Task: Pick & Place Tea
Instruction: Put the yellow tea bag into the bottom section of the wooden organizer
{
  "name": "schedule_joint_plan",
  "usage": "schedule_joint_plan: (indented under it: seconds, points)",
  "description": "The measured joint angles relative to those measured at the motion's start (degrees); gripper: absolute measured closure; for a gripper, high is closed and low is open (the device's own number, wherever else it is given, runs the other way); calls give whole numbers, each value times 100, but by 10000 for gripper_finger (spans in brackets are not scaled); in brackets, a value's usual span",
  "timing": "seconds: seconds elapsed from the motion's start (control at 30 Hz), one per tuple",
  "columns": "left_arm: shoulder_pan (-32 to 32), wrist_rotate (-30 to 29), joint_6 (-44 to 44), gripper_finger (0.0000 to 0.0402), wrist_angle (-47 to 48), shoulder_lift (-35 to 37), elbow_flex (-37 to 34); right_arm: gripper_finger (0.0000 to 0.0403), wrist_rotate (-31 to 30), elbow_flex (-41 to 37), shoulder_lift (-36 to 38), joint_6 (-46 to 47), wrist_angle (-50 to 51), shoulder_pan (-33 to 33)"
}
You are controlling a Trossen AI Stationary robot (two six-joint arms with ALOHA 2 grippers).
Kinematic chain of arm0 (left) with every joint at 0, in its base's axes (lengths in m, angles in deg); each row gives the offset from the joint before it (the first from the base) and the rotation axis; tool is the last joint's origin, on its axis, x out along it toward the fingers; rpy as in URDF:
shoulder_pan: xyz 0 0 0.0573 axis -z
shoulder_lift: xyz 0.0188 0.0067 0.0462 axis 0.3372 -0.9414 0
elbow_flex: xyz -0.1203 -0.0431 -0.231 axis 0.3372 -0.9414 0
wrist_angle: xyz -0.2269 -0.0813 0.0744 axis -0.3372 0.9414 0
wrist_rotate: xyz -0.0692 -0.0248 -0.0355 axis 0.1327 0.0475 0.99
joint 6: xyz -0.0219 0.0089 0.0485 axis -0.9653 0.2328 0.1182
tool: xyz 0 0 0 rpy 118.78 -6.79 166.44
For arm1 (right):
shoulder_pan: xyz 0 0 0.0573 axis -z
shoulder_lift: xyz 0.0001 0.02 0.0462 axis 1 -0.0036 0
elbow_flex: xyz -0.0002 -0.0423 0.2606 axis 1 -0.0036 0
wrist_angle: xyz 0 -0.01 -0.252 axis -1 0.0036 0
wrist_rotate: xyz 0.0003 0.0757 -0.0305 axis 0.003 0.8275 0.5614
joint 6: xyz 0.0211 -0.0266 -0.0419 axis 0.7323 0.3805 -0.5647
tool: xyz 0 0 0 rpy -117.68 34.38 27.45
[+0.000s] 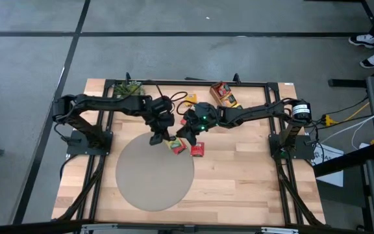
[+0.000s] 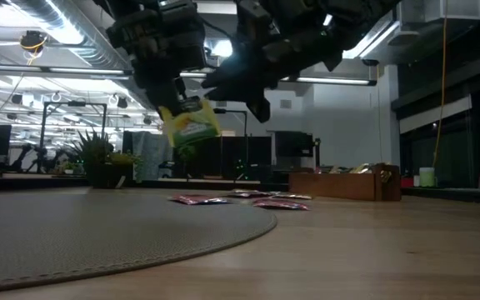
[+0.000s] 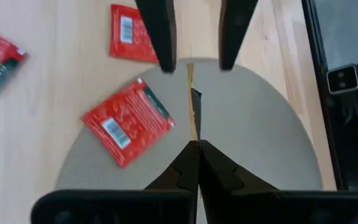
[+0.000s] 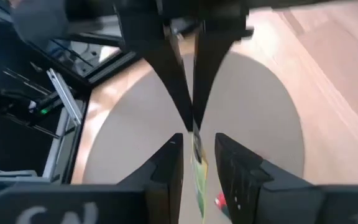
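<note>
Yellow-green paper, one tea sachet (image 2: 192,127), hung on edge in the air above the far right rim of the round mat (image 1: 141,185), clear of the table. It was pinched at its top by the left gripper (image 3: 194,144), whose fingers were pressed together on it. In both wrist views the sachet showed only as a thin line, so its flat faces stood upright and it slanted down from those fingers toward the right gripper.

Facing it, level with the sachet's upper part, stood the right gripper (image 4: 197,144) with its fingers apart, one on each side of the sachet's plane and not yet touching it. Both grippers were about equally near; the left alone bore the weight. My guess was a handover, which would turn on the right fingers closing squarely across that thin edge.

Below the left gripper, red sachets (image 3: 128,121) lay flat where the mat met the wood.
</note>
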Motion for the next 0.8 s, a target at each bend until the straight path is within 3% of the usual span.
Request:
schedule_joint_plan:
  seconds: [0.47,0.7,0.8]
  points:
    - [-205,111,-236,399,-547,140,0,312,-2,0,2,7,168,0]
    - [-203,121,-241,399,-551,140,0,390,0,0,2,8,148,0]
    - [-203,122,-243,399,-552,140,0,394,43,0,2,56,148,0]
